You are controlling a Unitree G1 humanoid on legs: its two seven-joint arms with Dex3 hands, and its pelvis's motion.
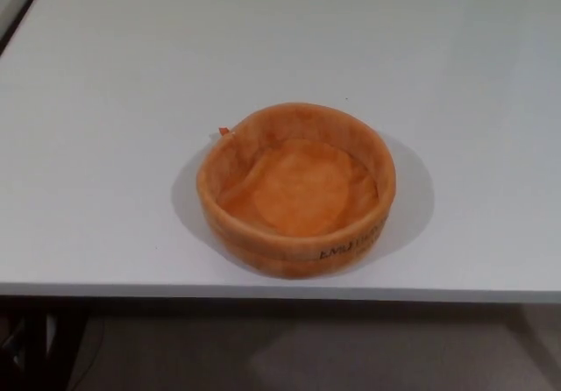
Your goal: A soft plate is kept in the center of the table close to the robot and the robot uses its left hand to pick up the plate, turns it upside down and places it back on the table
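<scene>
Plate is sitting rim-up near the tabletop's front edge, being kept within the left hand's reach; neither hand is being shown, so finger state cannot be told.

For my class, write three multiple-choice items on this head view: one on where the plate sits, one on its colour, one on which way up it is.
1. Where is the soft plate?
A. near the table's front edge
B. at the far back
C. on the floor

2. What colour is it?
A. blue
B. orange
C. green

3. Which way does it face?
A. upside down
B. on its side
C. opening upward

Answers:
1 A, it rests on the white table just behind the near edge.
2 B, rim and inside are orange.
3 C, the hollow inside and base show.
</scene>
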